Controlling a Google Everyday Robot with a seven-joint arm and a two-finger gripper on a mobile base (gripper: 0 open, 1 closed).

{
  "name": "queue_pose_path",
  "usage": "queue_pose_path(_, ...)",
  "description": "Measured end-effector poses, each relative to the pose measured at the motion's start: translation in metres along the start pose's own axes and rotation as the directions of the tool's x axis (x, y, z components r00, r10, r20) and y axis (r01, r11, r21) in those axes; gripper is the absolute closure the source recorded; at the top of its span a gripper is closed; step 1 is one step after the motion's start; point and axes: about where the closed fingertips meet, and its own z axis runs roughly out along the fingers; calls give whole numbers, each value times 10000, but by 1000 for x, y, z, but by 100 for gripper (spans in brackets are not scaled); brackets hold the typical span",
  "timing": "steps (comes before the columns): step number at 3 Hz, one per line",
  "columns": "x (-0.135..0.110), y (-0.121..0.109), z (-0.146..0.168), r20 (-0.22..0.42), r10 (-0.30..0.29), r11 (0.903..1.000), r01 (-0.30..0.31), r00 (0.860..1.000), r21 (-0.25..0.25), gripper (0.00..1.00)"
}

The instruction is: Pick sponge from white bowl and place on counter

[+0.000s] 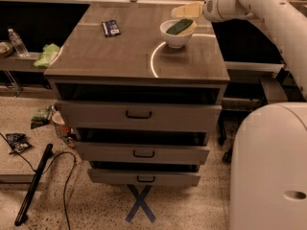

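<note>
The sponge (180,26) lies in the white bowl (173,39) with its dark green face up. Its long axis slants from front-left to back-right, and the right end is propped on the rim, where a yellow edge shows. The bowl stands near the table's (115,56) back right corner. The gripper (176,11) hovers just behind and above the bowl, pointing left. It shows as one pale wedge, so I cannot tell whether it is open or closed. The arm is cut off at the right.
</note>
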Motion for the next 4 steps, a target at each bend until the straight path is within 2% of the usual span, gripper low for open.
queue_pose_path(1, 7, 7, 20, -88, 369, 9993, -370, 9993, -102, 0)
queue_pose_path(3, 27, 12, 38, -399, 880, 9960, -885, 9953, -112, 46)
queue_pose_path(4, 27, 13, 38, -360, 845, 9963, -849, 9958, -96, 70)
